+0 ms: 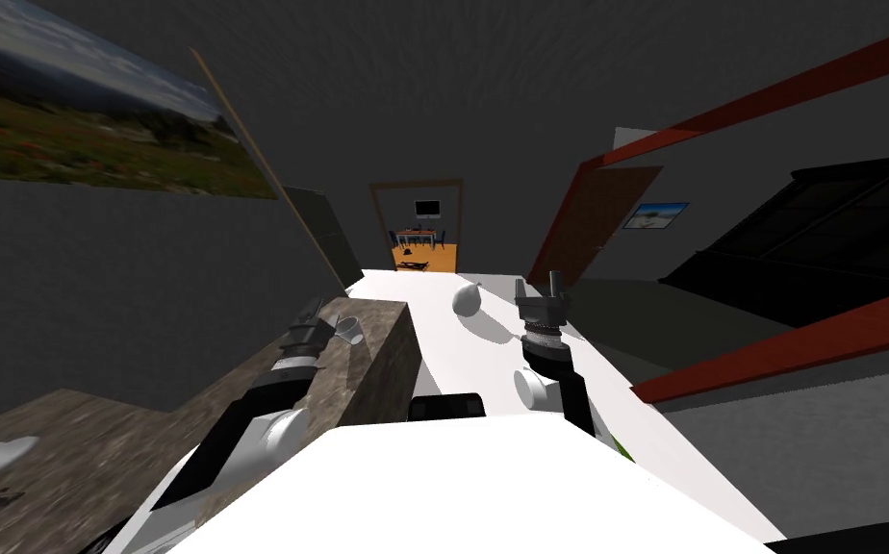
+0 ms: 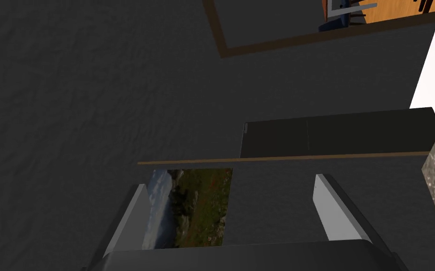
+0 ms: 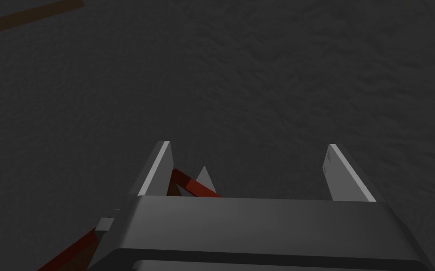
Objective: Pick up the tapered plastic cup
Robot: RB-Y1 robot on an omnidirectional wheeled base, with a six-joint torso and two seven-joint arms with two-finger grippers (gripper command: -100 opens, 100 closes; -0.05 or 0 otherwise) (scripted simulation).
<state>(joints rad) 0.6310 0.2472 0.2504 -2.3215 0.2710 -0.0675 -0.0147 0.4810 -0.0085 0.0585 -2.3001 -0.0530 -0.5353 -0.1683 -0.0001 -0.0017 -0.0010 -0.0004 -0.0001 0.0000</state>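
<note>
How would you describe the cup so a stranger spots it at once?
Find the mottled brown counter left of the white surface. Near its far corner, beside the left gripper, is a small pale grey cup. Unlike the rounded white object nearby, it has an open rim.

The head camera, upright, looks ahead and down toward a far doorway (image 1: 417, 226) and a landscape picture (image 1: 77, 115), both shared by the view along the left gripper (image 2: 229, 181), while the right wrist camera faces a dark wall (image 3: 259, 70), perhaps closely.

home (wall picture (image 1: 87, 125), doorway (image 1: 416, 231))
</note>
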